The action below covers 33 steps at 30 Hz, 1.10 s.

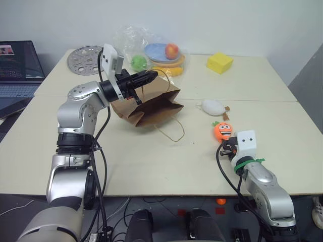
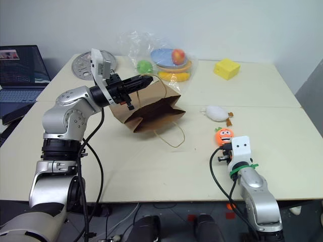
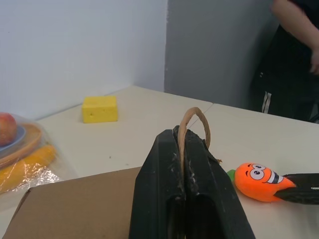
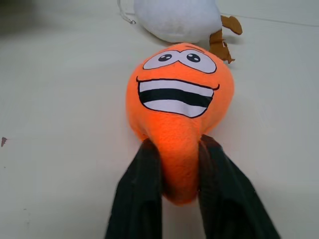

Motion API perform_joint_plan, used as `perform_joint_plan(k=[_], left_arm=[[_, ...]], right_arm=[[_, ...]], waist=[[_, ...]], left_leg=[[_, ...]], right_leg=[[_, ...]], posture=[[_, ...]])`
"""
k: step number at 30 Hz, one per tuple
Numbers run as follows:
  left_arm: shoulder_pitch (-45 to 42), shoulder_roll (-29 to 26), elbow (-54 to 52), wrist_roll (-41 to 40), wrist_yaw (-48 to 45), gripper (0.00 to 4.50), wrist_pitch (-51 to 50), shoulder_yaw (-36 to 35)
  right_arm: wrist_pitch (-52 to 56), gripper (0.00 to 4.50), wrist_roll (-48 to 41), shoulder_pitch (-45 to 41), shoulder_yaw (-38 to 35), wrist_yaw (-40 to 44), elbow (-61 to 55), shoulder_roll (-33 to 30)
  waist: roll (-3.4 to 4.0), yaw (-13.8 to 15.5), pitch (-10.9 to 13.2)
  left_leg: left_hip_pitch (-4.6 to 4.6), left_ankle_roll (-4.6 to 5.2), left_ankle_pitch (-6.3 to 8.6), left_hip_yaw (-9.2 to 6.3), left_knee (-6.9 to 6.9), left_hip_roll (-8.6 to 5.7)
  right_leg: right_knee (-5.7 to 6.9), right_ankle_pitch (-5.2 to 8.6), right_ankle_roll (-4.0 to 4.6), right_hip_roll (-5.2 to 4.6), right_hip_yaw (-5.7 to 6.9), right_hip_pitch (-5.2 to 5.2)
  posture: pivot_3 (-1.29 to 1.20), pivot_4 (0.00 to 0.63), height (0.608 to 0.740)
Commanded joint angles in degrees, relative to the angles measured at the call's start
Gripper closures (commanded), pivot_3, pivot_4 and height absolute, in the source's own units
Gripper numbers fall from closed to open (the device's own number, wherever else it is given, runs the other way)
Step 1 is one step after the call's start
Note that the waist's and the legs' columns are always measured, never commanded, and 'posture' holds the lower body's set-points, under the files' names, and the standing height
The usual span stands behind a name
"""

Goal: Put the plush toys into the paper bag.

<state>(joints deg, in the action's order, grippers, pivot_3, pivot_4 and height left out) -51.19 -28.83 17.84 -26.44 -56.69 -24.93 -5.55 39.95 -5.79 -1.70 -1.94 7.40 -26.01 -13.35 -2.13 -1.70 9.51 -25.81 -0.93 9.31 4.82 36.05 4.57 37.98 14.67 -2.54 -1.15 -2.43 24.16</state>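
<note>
Orange carrot plush (image 4: pixel 179 107), cartoon grin and wide white eyes, green tuft at the broad end, flat on the desk (image 1: pixel 126 161) to the right of the paper bag (image 1: pixel 149 106) and well apart from it. White oval plush (image 1: pixel 212 106) with brown tip just beyond the carrot, between it and the yellow block (image 1: pixel 219 63), also flat on the desk. Paper bag plain brown kraft, tipped over with its mouth toward the near desk edge, one thin loop handle (image 1: pixel 171 132) trailing on the desk in front of the mouth. Right gripper (image 4: pixel 180 164) low at the desk, on the carrot's near side: black fingers (image 4: pixel 142 189) pressed in on both flanks of the narrow orange end, fabric bulging between them, clenched on the carrot, which rests on the desk. Left gripper (image 3: pixel 183 149) raised over the bag's upper edge: fingers (image 3: pixel 159 184) pinched fully together with the bag's other twisted-paper handle (image 3: pixel 195 122) caught between them, loop arching above the tips, that side of the bag lifted. Behind the bag, fruit on plates in clear plastic wrap (image 1: pixel 164 53); to the left of that, a round perforated metal disc (image 1: pixel 83 59). Laptop (image 1: pixel 17 70) off the desk's left edge. Person in dark clothing (image 3: pixel 291 59) standing past the far right of the desk, seen from the left wrist.
</note>
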Motion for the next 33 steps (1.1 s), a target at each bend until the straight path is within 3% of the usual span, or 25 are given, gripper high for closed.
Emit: perform_joint_plan(k=[1, 6, 12, 20, 22, 28, 33], left_arm=[[-0.5, -0.6, -2.4, -0.7, 0.5, 4.50, 0.1, -1.2], [-1.1, -0.8, -1.7, -0.5, 0.4, 4.50, 0.2, -1.2], [-1.7, 0.1, -1.2, -0.3, 0.6, 4.50, 0.7, -0.7], [-1.5, 0.8, -2.9, -0.9, 0.6, 4.50, -0.1, -0.3], [-1.2, 0.6, -3.6, -1.1, 0.6, 4.50, -0.5, -0.4], [0.3, 0.1, -5.9, -2.0, 0.1, 4.50, -2.1, -0.4], [0.8, 0.3, -7.4, -2.7, -0.7, 4.50, -3.3, 0.0]], right_arm=[[-3.1, 4.49, -0.6, -0.7, -0.5, 3.3, -1.9, -2.7], [2.3, 4.49, -14.4, -5.5, -2.5, 19.5, -9.9, -11.5], [8.6, 4.49, -23.1, -14.2, -1.0, 22.0, -12.7, -13.1], [9.5, 4.49, -16.5, -25.8, 10.8, 15.4, 0.2, -5.8], [7.1, 4.49, -16.1, -27.6, 11.4, 15.3, 4.9, -2.4], [0.7, 4.49, -11.6, -32.4, 14.5, 17.3, 16.0, 0.1], [-5.2, 4.49, -8.1, -40.9, 15.9, 18.2, 31.1, 5.0]], waist=[[0.00, 0.0, 0.0], [0.01, 0.0, 0.0], [-0.01, 0.0, 0.0], [-0.02, 0.2, 0.0], [-0.02, 0.2, 0.0], [-0.02, 0.1, 0.0], [-0.01, -0.1, 0.0]], left_leg=[[0.00, 0.00, 0.00, 0.00, 0.01, 0.00], [0.00, 0.00, 0.00, 0.01, 0.01, -0.01], [0.02, 0.00, 0.00, -0.09, -0.01, 0.03], [-0.02, 0.01, 0.00, -0.04, 0.02, 0.01], [-0.05, 0.01, 0.00, -0.01, 0.01, 0.00], [-0.05, 0.01, 0.00, -0.01, 0.01, 0.01], [-0.03, 0.01, -0.01, -0.01, 0.03, 0.03]], right_leg=[[0.00, 0.00, 0.00, 0.00, -0.01, 0.00], [0.00, -0.01, -0.02, 0.00, -0.03, -0.01], [0.04, -0.01, -0.02, 0.06, 0.07, -0.02], [0.02, -0.02, 0.00, 0.03, 0.04, 0.00], [0.01, -0.02, -0.01, 0.02, 0.02, 0.01], [0.03, -0.02, -0.02, 0.04, 0.03, 0.02], [0.09, -0.04, -0.03, 0.05, 0.04, 0.04]], posture=[[0.00, 0.150, 0.740], [0.00, 0.150, 0.740], [0.00, 0.150, 0.740], [0.00, 0.150, 0.740], [0.00, 0.150, 0.740], [0.00, 0.150, 0.740], [0.00, 0.150, 0.740]])
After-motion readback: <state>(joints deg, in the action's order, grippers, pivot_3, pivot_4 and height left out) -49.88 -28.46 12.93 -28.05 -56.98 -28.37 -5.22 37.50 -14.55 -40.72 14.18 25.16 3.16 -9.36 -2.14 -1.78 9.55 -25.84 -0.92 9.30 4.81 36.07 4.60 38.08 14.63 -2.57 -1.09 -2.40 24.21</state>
